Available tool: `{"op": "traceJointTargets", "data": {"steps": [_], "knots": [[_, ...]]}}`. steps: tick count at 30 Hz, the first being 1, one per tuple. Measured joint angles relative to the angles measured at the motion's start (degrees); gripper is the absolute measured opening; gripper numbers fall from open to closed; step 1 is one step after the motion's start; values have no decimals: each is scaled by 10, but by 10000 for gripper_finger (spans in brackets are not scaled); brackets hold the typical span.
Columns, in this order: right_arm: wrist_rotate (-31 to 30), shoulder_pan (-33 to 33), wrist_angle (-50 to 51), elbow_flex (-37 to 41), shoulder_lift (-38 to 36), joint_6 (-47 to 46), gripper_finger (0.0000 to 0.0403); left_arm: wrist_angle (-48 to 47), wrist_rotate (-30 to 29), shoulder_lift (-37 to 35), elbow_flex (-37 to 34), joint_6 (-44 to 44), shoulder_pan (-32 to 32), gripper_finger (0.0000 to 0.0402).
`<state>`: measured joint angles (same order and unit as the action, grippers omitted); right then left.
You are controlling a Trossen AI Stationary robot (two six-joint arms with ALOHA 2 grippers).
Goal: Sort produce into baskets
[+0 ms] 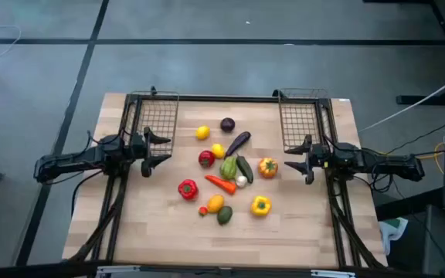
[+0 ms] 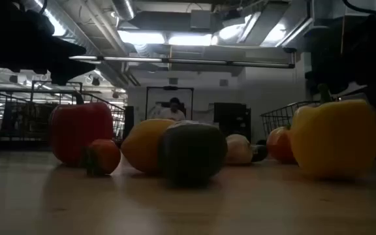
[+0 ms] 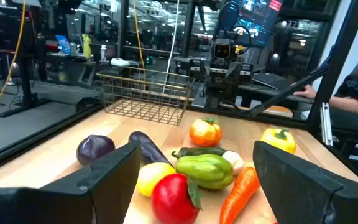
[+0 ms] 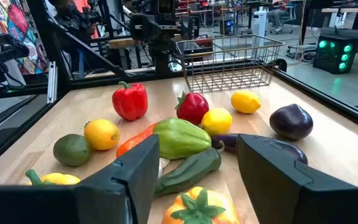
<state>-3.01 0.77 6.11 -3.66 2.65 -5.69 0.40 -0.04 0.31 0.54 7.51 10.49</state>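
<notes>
The table [image 1: 300, 232] carries two wire baskets at its far edge, the left basket [image 1: 154, 117] and the right basket [image 1: 300, 117], both without produce in them. Between them, mid-table, the produce [image 1: 226, 174] lies in a loose heap. The left gripper [image 1: 154, 150] and right gripper [image 1: 296, 164] hover at either side, the left jaws open, the right jaws about half open, holding nothing. I'd say the orange tomato [image 1: 267, 167] sits nearest the right gripper, straight ahead of its jaws; the red pepper [image 1: 188, 188] lies nearer the left.
</notes>
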Motion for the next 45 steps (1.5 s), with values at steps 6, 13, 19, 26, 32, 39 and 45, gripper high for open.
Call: {"op": "traceJointTargets", "data": {"steps": [6,13,19,26,32,39,45], "knots": [[0,0,0,0,0,0,214,0,0,0,0,0,0,306],[0,0,0,0,0,0,214,0,0,0,0,0,0,306],[0,0,0,0,0,0,214,0,0,0,0,0,0,306],[0,0,0,0,0,0,214,0,-1,0,0,-4,0,306],[0,0,0,0,0,0,214,0,-1,0,0,-1,0,306],[0,0,0,0,0,0,214,0,-1,0,0,-1,0,306],[0,0,0,0,0,0,214,0,-4,0,0,-36,0,306]]}}
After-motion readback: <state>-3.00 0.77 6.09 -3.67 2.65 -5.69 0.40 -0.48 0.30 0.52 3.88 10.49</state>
